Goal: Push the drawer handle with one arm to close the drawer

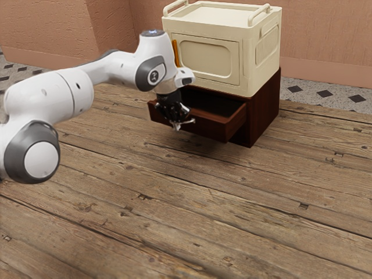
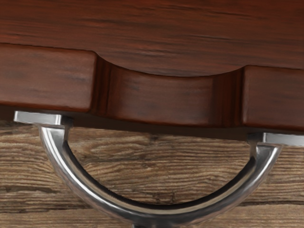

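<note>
1 arm, 1 gripper (image 1: 176,119), right at the 1 handle (image 2: 73,173); contact unclear. Can't tell if the claw's apart or together. 1 drawer (image 1: 212,130), open, sticking out of 1 dark cabinet (image 1: 264,110). 1 cream box (image 1: 260,67) on top, 2 rails. Gripper hides part of drawer front; one handle foot cut off in wrist view. Handle: shiny metal, half-ring. Drawer: reddish grained wood, scooped front edge. Floor (image 1: 174,221): rough planks.

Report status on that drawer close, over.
Gripper at the handle. Drawer open. Cream box sits on top of the cabinet, out of the drawer's path.
</note>
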Controlling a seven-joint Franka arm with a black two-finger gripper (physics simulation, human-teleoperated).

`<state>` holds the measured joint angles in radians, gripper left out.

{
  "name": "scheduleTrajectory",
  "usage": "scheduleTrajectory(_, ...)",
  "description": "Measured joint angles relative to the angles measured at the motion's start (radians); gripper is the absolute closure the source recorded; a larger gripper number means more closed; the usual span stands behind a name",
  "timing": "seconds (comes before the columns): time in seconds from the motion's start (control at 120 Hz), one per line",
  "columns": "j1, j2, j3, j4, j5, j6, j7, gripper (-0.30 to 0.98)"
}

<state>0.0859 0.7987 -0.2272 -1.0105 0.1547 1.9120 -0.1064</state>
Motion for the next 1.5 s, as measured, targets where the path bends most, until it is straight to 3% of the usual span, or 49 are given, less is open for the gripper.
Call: scheduleTrajectory(1.5, -0.026, 0.116, 0.008, 0.125, -0.001, 0.229, 0.006, 0.79)
